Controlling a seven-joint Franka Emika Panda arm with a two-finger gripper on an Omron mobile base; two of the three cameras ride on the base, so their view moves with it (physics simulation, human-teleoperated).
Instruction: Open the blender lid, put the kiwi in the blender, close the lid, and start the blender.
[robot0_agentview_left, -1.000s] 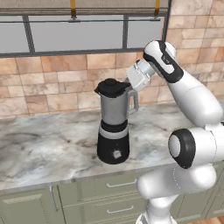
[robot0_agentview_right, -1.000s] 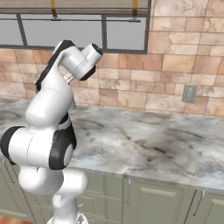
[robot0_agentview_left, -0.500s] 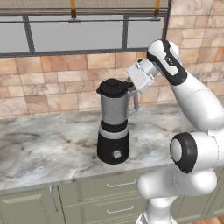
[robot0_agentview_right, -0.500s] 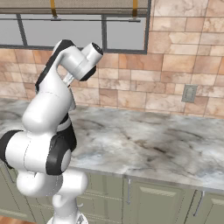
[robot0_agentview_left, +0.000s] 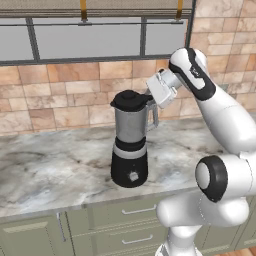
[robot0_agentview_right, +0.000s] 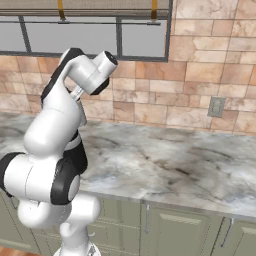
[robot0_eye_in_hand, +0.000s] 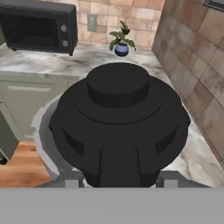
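Across the marble counter (robot0_agentview_left: 45, 165), under a brick wall (robot0_agentview_left: 60, 100) and a window (robot0_agentview_left: 90, 40), the blender (robot0_agentview_left: 130, 145) stands upright with the blender lid (robot0_agentview_left: 131, 99) seated on its jar. Just beside the lid's right edge sits the gripper (robot0_agentview_left: 150, 98); whether its jaws clench the lid or stand clear cannot be told. From the hand camera, a black microwave (robot0_eye_in_hand: 37, 26) and a small potted plant (robot0_eye_in_hand: 121, 41) sit on the far counter.

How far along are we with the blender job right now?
Nothing looks done yet: the blender lid sits on the blender. In hand: the gripper is at the lid's edge; grip unclear. Left: lid off, kiwi in, lid back on, start.
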